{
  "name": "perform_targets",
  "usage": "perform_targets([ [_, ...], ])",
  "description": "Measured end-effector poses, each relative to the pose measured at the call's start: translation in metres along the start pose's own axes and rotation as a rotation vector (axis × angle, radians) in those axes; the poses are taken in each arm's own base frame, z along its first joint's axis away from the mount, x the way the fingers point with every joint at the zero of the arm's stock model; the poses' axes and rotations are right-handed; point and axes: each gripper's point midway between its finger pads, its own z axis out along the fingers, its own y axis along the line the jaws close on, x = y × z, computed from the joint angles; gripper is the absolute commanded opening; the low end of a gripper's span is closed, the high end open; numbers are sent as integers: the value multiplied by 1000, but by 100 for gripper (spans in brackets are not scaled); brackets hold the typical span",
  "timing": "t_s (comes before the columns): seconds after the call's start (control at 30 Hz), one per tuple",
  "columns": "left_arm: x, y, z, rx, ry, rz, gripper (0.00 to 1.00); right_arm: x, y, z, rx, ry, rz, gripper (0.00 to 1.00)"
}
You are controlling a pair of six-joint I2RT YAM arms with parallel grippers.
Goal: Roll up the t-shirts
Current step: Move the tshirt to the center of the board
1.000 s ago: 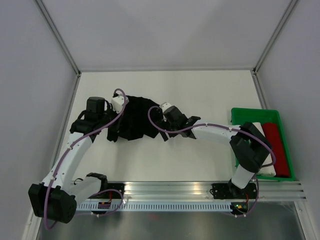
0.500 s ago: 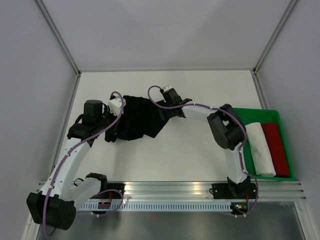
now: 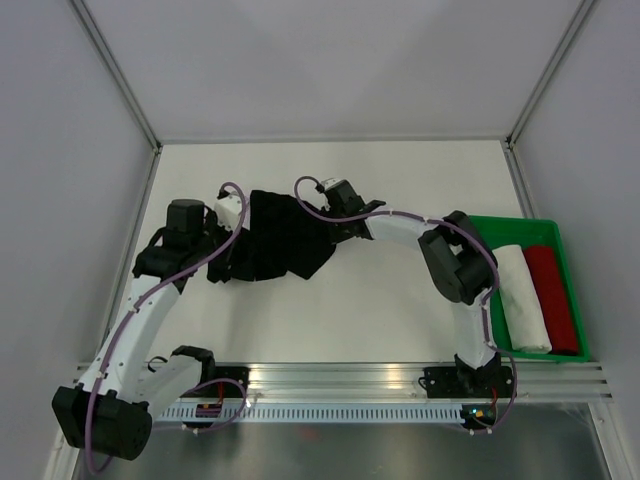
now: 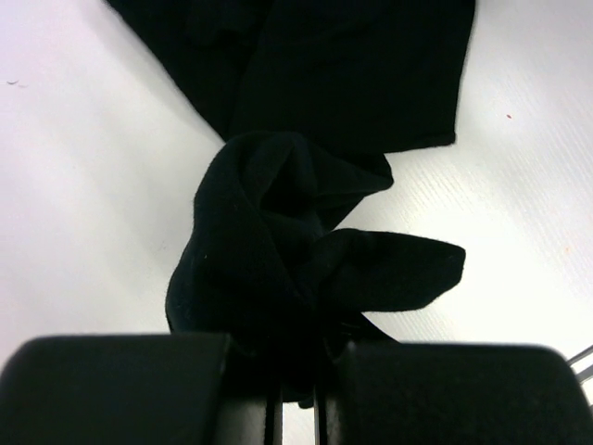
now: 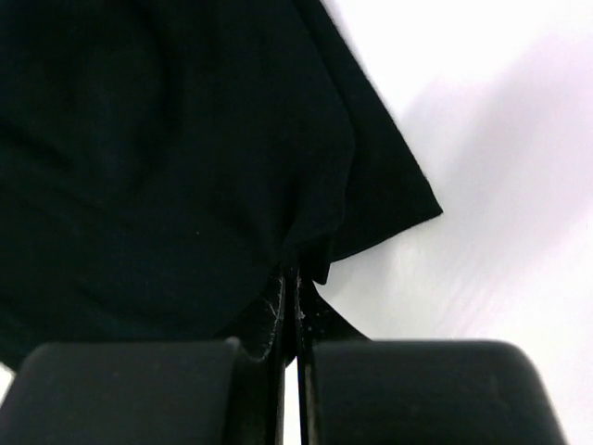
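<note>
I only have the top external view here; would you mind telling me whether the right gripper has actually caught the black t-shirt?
Observer: Yes. In the right wrist view the right gripper is shut, with an edge of the black t-shirt pinched between its fingers.
Operator: Thank you. And the left one?
Observer: The left wrist view shows the left gripper shut on a bunched fold of the same shirt, which puffs up just ahead of the fingers.
Operator: Is the cloth lying flat beyond that bunch?
Observer: In the left wrist view, past the bunch, the shirt spreads fairly flat on the white table, ending in a straight edge.
</note>
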Motion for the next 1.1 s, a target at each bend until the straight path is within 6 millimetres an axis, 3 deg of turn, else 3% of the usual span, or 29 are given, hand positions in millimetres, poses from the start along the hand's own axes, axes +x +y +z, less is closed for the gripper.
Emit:
perform_targets([
  [0.13, -5, 11, -5, -58, 3, 2, 2, 5, -1, -36, -4, 16, 1, 0],
  [0.23, -15, 25, -16, -132, -3, 2, 2, -28, 4, -84, -30, -77, -1, 0],
  [0.33, -35, 41, -32, -210, -40, 4, 2, -81, 8, -160, -73, -267, 3, 0],
  [0.47, -68, 57, -56, -291, -118, 13, 2, -147, -3, -278, -96, -566, 24, 0],
  [0.53, -78, 60, -64, -308, -144, 16, 2, -162, -7, -326, -98, -678, 27, 0],
  [0.63, -86, 61, -70, -320, -167, 19, 2, -166, -4, -383, -117, -797, 18, 0],
  [0.73, -85, 61, -71, -316, -160, 18, 2, -163, -5, -410, -115, -846, 17, 0],
  [1.0, -77, 50, -65, -251, -141, 33, 2, -145, -21, -427, -33, -838, 25, 0],
  [1.1, -71, 45, -60, -224, -125, 37, 2, -144, -27, -446, 5, -864, 24, 0],
])
